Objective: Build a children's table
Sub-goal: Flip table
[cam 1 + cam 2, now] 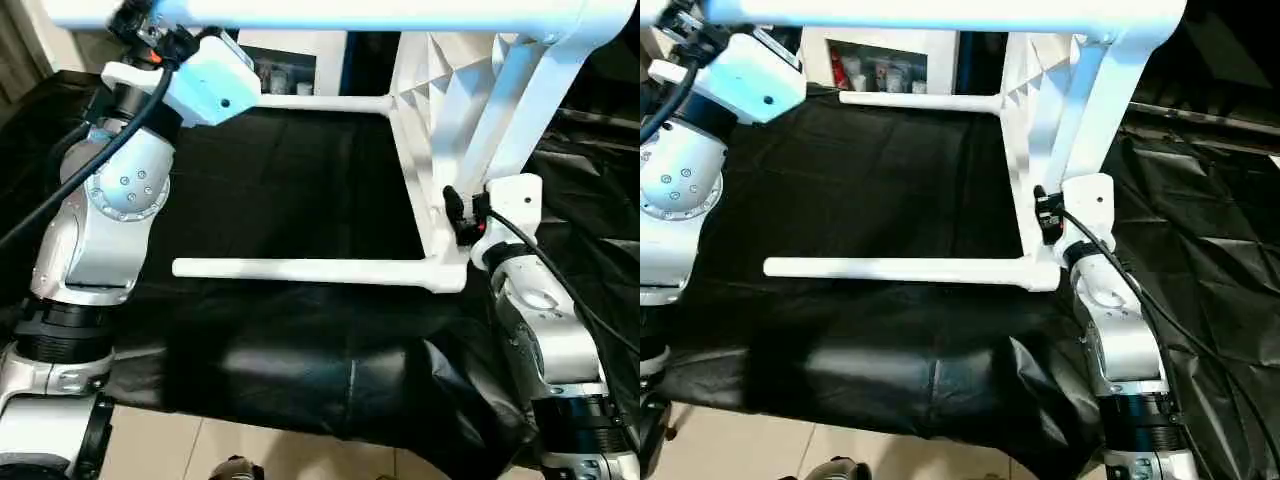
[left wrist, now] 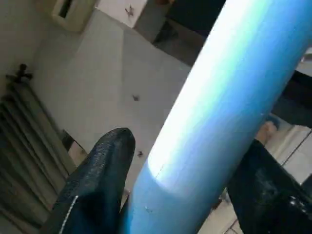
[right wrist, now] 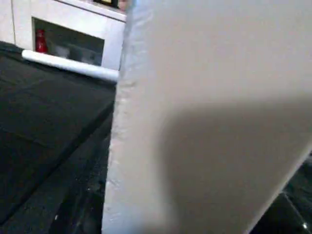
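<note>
The tabletop [image 1: 440, 130] stands on its long edge on the black sheet [image 1: 290, 200], with its ribbed underside facing the robot's left. Three legs are seated in its corner sockets. The near lower leg [image 1: 300, 269] lies along the sheet and points toward the left arm. The far lower leg [image 1: 325, 102] runs parallel to it, close to the white cabinet [image 1: 885, 62]. The upper leg [image 1: 330, 12] runs across above both arms.

Check the left tool [image 2: 170, 195] in the left wrist view. Its two black fingers [image 2: 97, 180] sit on either side of the upper leg, pinching it, so the leg fills the gap between them.

Check the right wrist next. It sits against the near lower corner of the tabletop, beside the socket of the near lower leg. In the right wrist view a white panel of the tabletop stands directly in front of the camera. You cannot tell how the right tool is set.

Grey floor tiles [image 1: 250, 450] lie at the near edge of the sheet.
</note>
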Robot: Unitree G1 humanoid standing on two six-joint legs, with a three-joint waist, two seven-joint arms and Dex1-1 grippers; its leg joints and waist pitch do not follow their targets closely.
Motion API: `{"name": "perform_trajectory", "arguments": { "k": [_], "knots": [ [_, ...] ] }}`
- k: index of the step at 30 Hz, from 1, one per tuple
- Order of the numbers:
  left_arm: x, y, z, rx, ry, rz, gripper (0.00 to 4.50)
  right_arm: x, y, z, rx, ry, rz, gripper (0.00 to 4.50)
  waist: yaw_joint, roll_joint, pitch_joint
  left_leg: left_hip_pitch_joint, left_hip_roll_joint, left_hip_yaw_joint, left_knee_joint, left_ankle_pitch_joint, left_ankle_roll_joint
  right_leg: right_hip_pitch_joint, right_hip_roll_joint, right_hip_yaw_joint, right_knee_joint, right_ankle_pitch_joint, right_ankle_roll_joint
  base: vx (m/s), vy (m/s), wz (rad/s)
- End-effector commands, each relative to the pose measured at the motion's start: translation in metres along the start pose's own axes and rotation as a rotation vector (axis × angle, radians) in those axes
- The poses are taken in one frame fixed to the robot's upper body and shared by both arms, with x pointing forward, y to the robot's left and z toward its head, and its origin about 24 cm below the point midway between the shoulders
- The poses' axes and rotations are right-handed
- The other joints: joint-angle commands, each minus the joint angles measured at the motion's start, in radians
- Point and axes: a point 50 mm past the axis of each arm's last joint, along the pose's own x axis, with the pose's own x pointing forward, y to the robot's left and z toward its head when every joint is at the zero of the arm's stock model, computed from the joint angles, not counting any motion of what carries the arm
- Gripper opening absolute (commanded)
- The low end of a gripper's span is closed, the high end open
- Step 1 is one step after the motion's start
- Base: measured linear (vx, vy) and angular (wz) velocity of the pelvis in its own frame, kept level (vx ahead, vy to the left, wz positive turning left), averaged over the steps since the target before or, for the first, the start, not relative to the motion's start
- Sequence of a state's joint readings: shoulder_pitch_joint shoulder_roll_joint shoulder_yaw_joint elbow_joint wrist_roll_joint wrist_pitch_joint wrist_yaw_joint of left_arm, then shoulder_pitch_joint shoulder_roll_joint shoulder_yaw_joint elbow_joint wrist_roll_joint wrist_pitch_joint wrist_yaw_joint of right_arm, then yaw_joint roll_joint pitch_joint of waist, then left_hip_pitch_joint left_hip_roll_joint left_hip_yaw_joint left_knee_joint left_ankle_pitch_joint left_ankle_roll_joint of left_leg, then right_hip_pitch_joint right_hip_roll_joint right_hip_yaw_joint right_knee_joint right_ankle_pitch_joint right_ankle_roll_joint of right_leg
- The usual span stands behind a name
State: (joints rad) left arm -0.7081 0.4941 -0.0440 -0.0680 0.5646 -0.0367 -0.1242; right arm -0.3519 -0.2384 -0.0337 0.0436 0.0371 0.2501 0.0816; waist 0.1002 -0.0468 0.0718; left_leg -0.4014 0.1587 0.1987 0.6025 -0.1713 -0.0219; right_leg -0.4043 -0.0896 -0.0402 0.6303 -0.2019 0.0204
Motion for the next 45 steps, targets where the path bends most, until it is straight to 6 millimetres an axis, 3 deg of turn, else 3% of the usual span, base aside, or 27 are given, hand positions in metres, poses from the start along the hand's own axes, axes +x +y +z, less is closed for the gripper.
{"name": "perform_trajectory", "arguments": {
  "k": [1,8,11,12,14,16,18,22,23,24,25,29,31,32,35,36,37,42,45],
  "knots": [
    [0.000,-0.006,0.000,-0.078,0.018,-0.018,2.70,0.002,0.007,0.012,-0.038,-0.068,0.069,2.10,0.007,0.009,-0.079,0.033,0.062,-0.034,-0.073,-0.166,-0.023,0.041,-0.056,0.037,-0.056,0.011,-0.209,0.000,0.000,0.00],
    [-0.007,-0.015,0.001,-0.258,0.071,0.017,2.60,0.004,-0.004,0.021,-0.088,-0.097,0.051,2.05,0.014,0.012,-0.081,0.029,0.061,-0.031,-0.069,-0.138,0.013,0.042,-0.059,0.038,-0.059,-0.013,-0.209,0.000,0.000,0.00],
    [-0.017,-0.015,-0.015,-0.452,0.197,0.105,2.60,0.007,-0.030,0.044,-0.164,-0.151,0.020,2.04,0.017,0.010,-0.082,0.028,0.059,-0.029,-0.065,-0.135,0.031,0.044,-0.059,0.038,-0.062,-0.039,-0.209,0.000,0.000,0.00],
    [-0.020,-0.014,-0.018,-0.479,0.222,0.122,2.60,0.008,-0.035,0.051,-0.173,-0.165,0.015,2.04,0.014,0.005,-0.080,0.026,0.058,-0.027,-0.065,-0.136,0.043,0.046,-0.059,0.036,-0.064,-0.056,-0.214,0.000,0.000,0.00],
    [-0.025,-0.015,-0.026,-0.528,0.273,0.152,2.60,0.009,-0.045,0.067,-0.206,-0.191,0.023,2.02,0.020,0.009,-0.080,0.024,0.056,-0.026,-0.061,-0.129,0.068,0.045,-0.063,0.036,-0.067,-0.106,-0.206,0.000,0.000,0.00],
    [-0.027,-0.015,-0.029,-0.552,0.295,0.165,2.60,0.009,-0.049,0.074,-0.226,-0.201,0.028,1.97,0.025,0.013,-0.079,0.027,0.057,-0.025,-0.060,-0.131,0.077,0.039,-0.060,0.036,-0.070,-0.128,-0.197,0.000,0.000,0.00],
    [-0.031,-0.016,-0.034,-0.582,0.325,0.186,2.60,0.010,-0.056,0.087,-0.276,-0.219,0.049,1.96,0.029,0.007,-0.080,0.028,0.059,-0.026,-0.060,-0.133,0.079,0.039,-0.060,0.033,-0.071,-0.155,-0.185,0.000,0.000,0.00],
    [-0.041,-0.020,-0.042,-0.654,0.404,0.221,2.60,0.013,-0.070,0.125,-0.399,-0.278,0.099,1.94,0.026,0.002,-0.079,0.033,0.063,-0.029,-0.062,-0.178,0.065,0.032,-0.058,0.031,-0.079,-0.218,-0.165,0.000,0.000,0.00],
    [-0.045,-0.024,-0.044,-0.692,0.439,0.217,2.59,0.015,-0.075,0.144,-0.432,-0.313,0.110,1.94,0.021,-0.007,-0.078,0.034,0.064,-0.028,-0.063,-0.196,0.059,0.030,-0.056,0.030,-0.082,-0.232,-0.163,0.000,0.000,0.00],
    [-0.045,-0.024,-0.044,-0.692,0.439,0.217,2.59,0.015,-0.075,0.144,-0.432,-0.313,0.110,1.94,0.019,-0.008,-0.078,0.032,0.063,-0.030,-0.063,-0.200,0.056,0.033,-0.058,0.029,-0.079,-0.238,-0.165,0.000,0.000,0.00],
    [-0.050,-0.033,-0.045,-0.741,0.483,0.193,2.59,0.016,-0.076,0.159,-0.467,-0.342,0.131,1.93,0.025,-0.007,-0.077,0.036,0.064,-0.027,-0.061,-0.211,0.053,0.028,-0.060,0.032,-0.085,-0.251,-0.160,0.000,0.000,0.00],
    [-0.064,-0.055,-0.047,-0.835,0.566,0.129,2.53,0.018,-0.075,0.186,-0.536,-0.400,0.173,1.93,0.023,-0.012,-0.076,0.034,0.065,-0.029,-0.063,-0.226,0.041,0.025,-0.058,0.032,-0.086,-0.252,-0.155,0.000,0.000,0.00],
    [-0.070,-0.062,-0.048,-0.851,0.596,0.115,2.51,0.019,-0.076,0.198,-0.556,-0.426,0.177,1.93,0.020,-0.021,-0.076,0.036,0.066,-0.031,-0.066,-0.259,0.026,0.024,-0.055,0.031,-0.088,-0.253,-0.146,0.000,0.000,0.00],
    [-0.072,-0.064,-0.048,-0.860,0.607,0.111,2.47,0.019,-0.077,0.203,-0.558,-0.434,0.186,1.93,0.020,-0.027,-0.077,0.037,0.067,-0.030,-0.066,-0.266,0.023,0.023,-0.055,0.031,-0.089,-0.254,-0.144,0.000,0.000,0.00],
    [-0.078,-0.072,-0.047,-0.880,0.624,0.089,2.44,0.020,-0.077,0.211,-0.571,-0.450,0.203,1.93,0.020,-0.030,-0.075,0.040,0.069,-0.033,-0.070,-0.304,0.002,0.019,-0.054,0.031,-0.092,-0.266,-0.134,0.000,0.000,0.00],
    [-0.080,-0.074,-0.047,-0.892,0.629,0.083,2.36,0.020,-0.077,0.214,-0.573,-0.456,0.215,1.93,0.019,-0.037,-0.076,0.040,0.071,-0.035,-0.072,-0.322,-0.014,0.020,-0.054,0.030,-0.090,-0.262,-0.126,0.000,0.000,0.00],
    [-0.083,-0.078,-0.046,-0.906,0.634,0.070,2.29,0.020,-0.075,0.217,-0.571,-0.466,0.232,2.46,0.018,-0.041,-0.075,0.041,0.071,-0.034,-0.073,-0.329,-0.019,0.019,-0.054,0.031,-0.092,-0.263,-0.123,0.000,0.000,0.00],
    [-0.096,-0.087,-0.048,-0.923,0.622,0.028,2.16,0.018,-0.068,0.230,-0.542,-0.549,0.279,2.76,0.016,-0.051,-0.078,0.039,0.069,-0.036,-0.075,-0.339,-0.028,0.020,-0.051,0.030,-0.090,-0.228,-0.116,0.000,0.000,0.00],
    [-0.098,-0.088,-0.049,-0.904,0.614,0.013,2.00,0.016,-0.066,0.234,-0.522,-0.587,0.304,2.99,0.015,-0.046,-0.080,0.039,0.071,-0.034,-0.074,-0.309,-0.031,0.019,-0.049,0.032,-0.085,-0.171,-0.124,0.000,0.000,0.00]
  ]
}}
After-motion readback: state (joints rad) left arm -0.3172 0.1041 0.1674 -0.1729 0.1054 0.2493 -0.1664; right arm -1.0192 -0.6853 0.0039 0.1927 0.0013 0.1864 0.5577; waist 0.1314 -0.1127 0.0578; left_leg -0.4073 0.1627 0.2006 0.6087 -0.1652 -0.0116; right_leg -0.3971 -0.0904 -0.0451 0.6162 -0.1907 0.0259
